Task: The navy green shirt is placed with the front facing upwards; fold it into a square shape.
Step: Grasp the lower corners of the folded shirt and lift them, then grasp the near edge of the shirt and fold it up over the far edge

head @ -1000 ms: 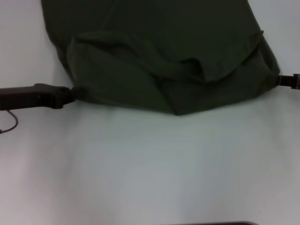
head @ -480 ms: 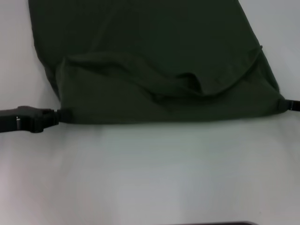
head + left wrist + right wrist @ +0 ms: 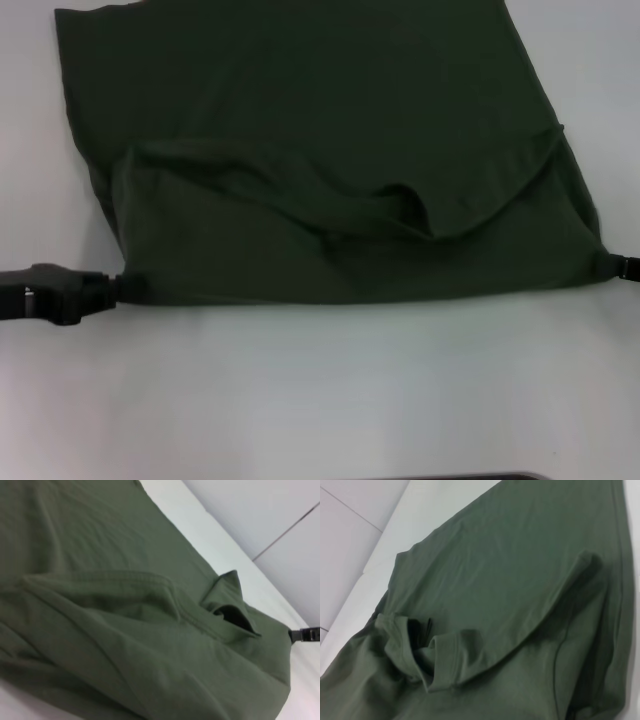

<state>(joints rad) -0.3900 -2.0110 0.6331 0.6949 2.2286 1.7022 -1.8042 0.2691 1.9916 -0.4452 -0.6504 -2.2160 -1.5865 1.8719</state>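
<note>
Shirt: the navy green shirt [image 3: 330, 150] fills the upper half of the head view on the white worktop [image 3: 330, 390], its near part doubled over.
Left gripper [image 3: 118, 287]: lower left, clamped on the shirt's near left corner.
Right gripper [image 3: 612, 265]: right edge, pinching the near right corner.

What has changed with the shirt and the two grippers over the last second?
Both grippers, left and right, pulled the navy green shirt toward the robot, stretching its near folded edge straight. The far hem has come into view. Each gripper stays clamped on its corner; the folded-over layer remains on top.
</note>
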